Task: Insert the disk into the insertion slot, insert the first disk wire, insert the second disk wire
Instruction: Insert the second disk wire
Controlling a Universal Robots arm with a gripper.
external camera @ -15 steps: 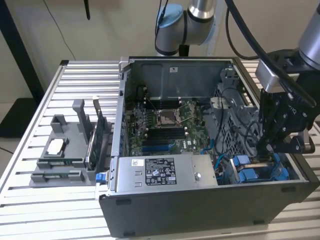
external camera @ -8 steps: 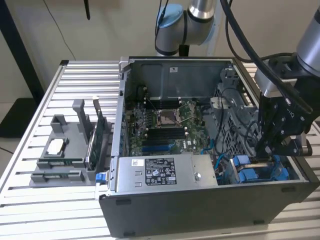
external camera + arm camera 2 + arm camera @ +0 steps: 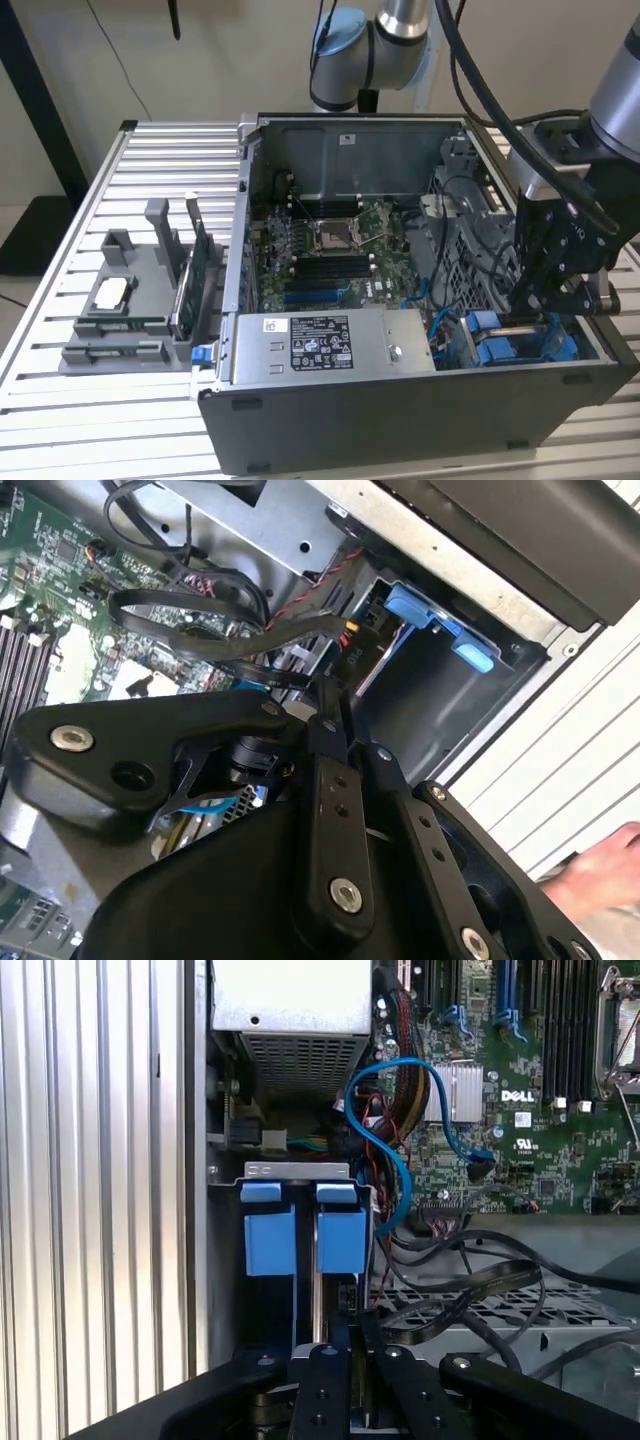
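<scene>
One stiff, fairly heavy disk (image 3: 522,348) sits slotted, best held by its blue frame; gripper (image 3: 527,318) closure indiscernible.

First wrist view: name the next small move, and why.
Probably ease the gripper a little toward the blue carrier frames in the drive bay: it sits just short of them, lined up with the right edge of the right-hand one.

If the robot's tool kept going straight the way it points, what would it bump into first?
Probably the bright blue plastic carrier tabs in the drive bay, right ahead of the tool in the first wrist view; depth is unclear.
</scene>
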